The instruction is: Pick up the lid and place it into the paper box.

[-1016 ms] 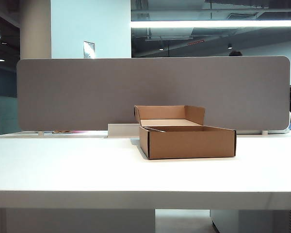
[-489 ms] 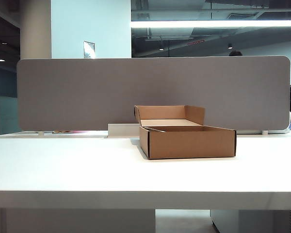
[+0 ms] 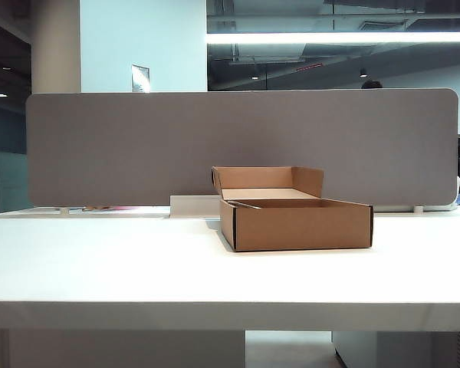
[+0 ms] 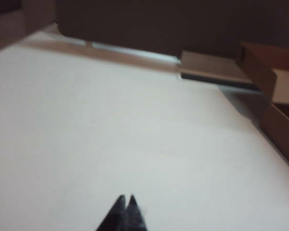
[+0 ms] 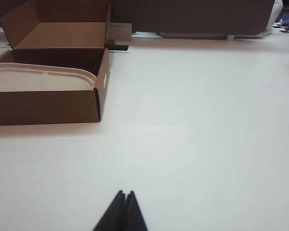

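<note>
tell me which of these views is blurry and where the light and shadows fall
Left wrist view: blurred throughout, shut left gripper over bare table. Right wrist view: sharp, lid pale inside the shadowed box, right gripper shut. Exterior view: sharp, bright ceiling strip, dim background.

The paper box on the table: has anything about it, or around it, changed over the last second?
Nothing visibly changed. The paper box sits in the same spot on the white table, rear flap upright, and neither arm appears in the exterior view.
</note>
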